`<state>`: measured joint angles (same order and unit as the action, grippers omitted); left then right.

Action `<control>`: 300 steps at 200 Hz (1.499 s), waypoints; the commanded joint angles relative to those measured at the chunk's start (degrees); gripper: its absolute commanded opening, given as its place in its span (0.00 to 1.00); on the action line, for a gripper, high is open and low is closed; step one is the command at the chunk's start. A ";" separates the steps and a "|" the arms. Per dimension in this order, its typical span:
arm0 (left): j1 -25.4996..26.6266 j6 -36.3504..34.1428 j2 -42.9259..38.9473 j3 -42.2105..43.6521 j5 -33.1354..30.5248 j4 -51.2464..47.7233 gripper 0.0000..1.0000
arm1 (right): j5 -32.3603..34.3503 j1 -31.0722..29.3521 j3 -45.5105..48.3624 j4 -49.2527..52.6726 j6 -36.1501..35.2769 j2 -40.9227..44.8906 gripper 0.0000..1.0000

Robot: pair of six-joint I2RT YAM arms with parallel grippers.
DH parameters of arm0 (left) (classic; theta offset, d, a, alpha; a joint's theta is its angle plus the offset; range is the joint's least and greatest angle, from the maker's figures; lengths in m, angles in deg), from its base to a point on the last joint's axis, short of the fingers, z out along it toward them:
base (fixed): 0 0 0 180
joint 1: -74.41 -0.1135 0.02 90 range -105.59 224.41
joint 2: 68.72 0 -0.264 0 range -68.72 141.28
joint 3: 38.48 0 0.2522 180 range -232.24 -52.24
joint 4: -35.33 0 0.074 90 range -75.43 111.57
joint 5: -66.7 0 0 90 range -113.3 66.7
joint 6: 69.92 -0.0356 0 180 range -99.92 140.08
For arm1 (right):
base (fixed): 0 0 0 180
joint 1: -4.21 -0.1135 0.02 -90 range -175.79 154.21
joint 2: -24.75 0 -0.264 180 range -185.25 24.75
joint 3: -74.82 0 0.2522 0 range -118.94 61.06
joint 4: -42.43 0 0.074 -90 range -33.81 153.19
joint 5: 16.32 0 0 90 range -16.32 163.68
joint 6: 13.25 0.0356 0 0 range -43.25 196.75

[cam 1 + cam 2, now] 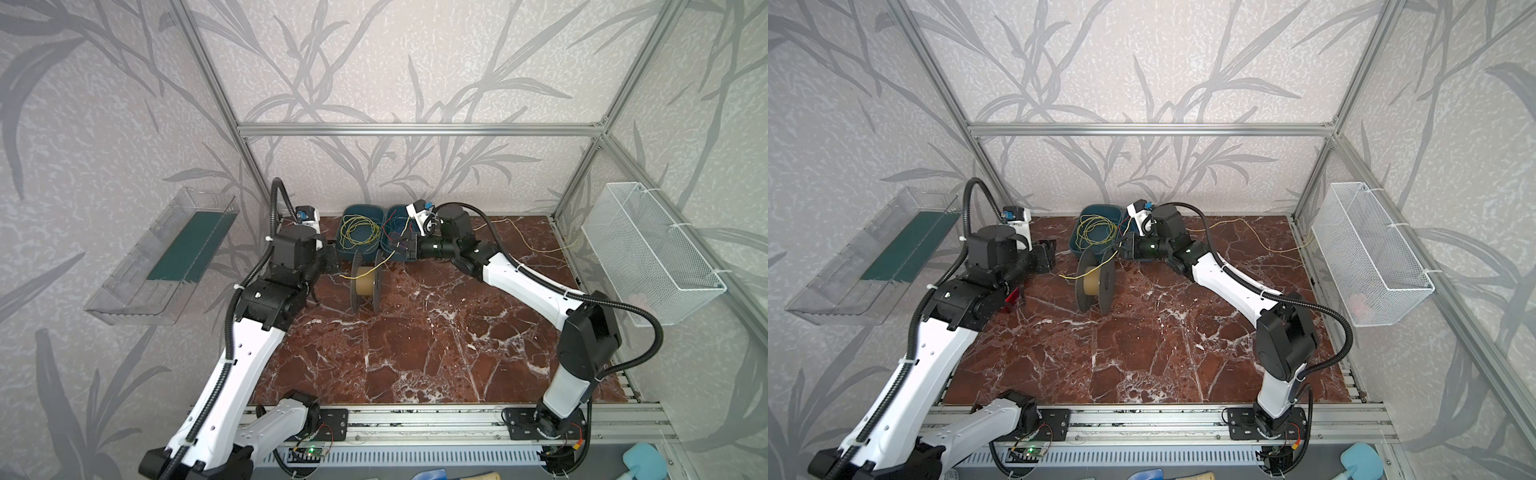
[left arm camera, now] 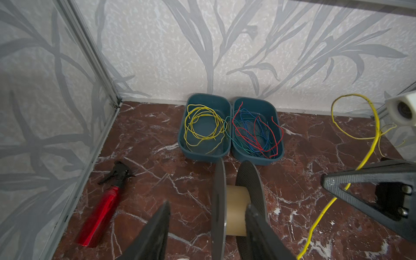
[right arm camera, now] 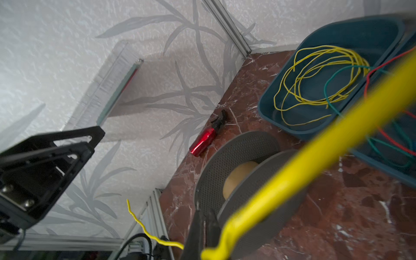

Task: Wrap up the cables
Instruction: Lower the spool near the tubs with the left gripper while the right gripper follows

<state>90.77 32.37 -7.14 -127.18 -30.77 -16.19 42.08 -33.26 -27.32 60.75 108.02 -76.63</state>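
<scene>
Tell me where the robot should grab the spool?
Probably one flat disc of the spool, pinched at its top edge from above. The spool stands on its two thin disc rims, so those edges stick up free, while the tan middle sits narrow between them.

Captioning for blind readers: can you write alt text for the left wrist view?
A bare spool stands on a marble table before the open left gripper. Behind, one teal tray holds coiled yellow cables, a second tray red, blue and green wires. A red spray bottle lies aside; the right gripper holds a yellow cable.
</scene>
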 commanded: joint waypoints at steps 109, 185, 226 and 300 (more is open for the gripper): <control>-0.54 -3.87 11.59 0.81 16.44 -10.12 0.45 | 5.85 -4.01 -13.32 17.69 -26.49 -6.48 0.00; -0.41 -1.56 14.78 3.80 13.02 -8.12 0.29 | 7.40 -4.98 -16.70 20.05 -29.85 -7.41 0.00; 0.24 -1.02 16.02 4.25 10.01 -7.21 0.24 | 7.67 -5.07 -15.00 19.47 -29.74 -6.17 0.00; 0.73 -1.48 18.39 5.21 11.55 -4.70 0.16 | 8.03 -5.07 -12.37 18.87 -29.83 -3.98 0.00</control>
<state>91.08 31.41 9.80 -122.68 -19.99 -21.32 49.71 -37.85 -40.58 80.27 79.65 -83.21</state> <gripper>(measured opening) 0.169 0.051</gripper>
